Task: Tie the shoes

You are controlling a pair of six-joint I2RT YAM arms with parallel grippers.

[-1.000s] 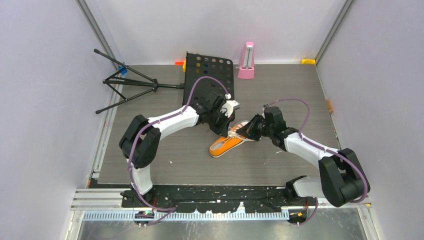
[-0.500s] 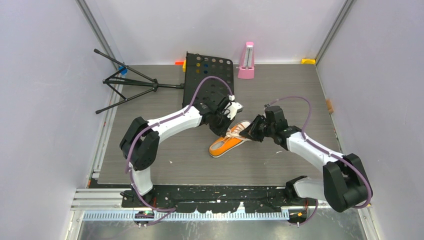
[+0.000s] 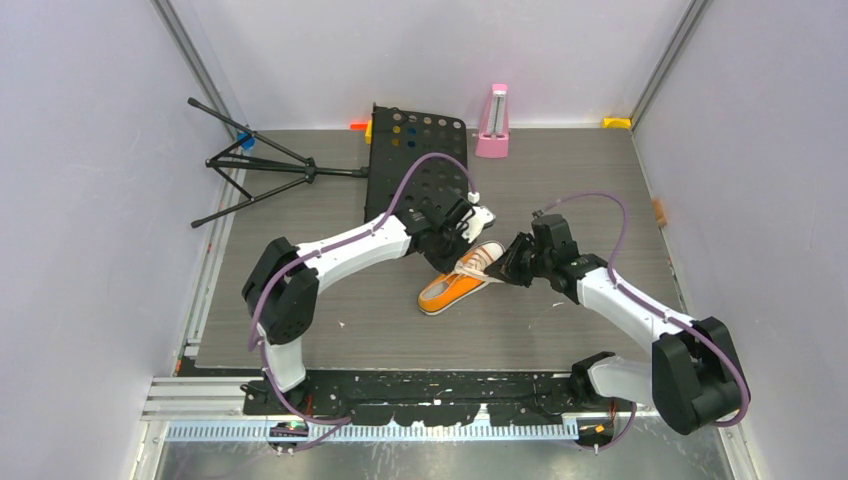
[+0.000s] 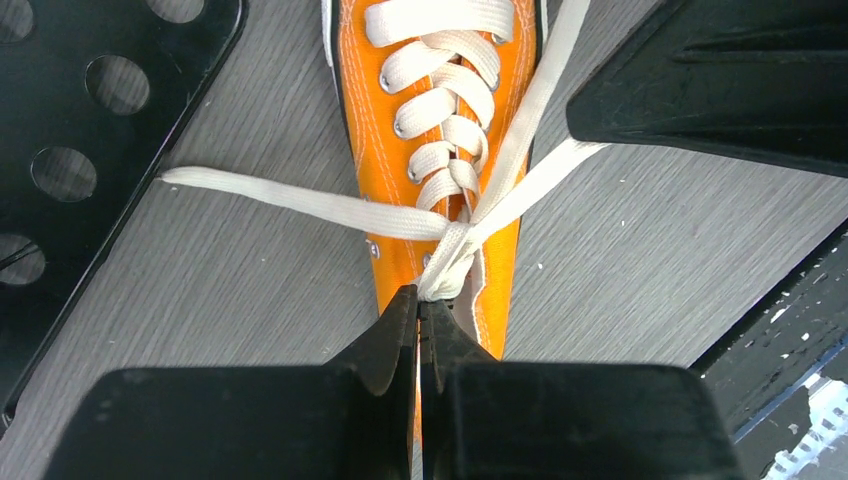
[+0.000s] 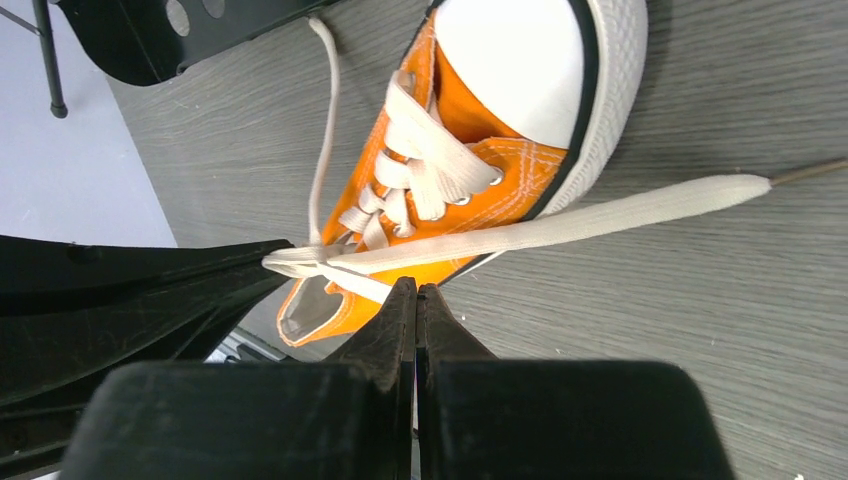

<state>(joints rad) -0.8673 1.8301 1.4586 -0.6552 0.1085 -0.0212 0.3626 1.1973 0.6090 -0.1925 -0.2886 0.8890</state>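
Orange canvas sneaker (image 4: 362, 110), flat white laces (image 4: 300, 202) crossed; left gripper (image 4: 418, 305), right gripper (image 5: 415, 295) both clamp those laces.

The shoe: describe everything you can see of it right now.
The shoe is an orange canvas low-top with white toe cap, white rubber sole and flat white laces. It stands on its sole on the grey table. The laces cross at the ankle end, where the left gripper and right gripper each pinch a strand.

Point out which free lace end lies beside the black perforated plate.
The lace end stretching sideways from the orange shoe; its tip stops by the plate. The other lace end trails past the white toe cap.
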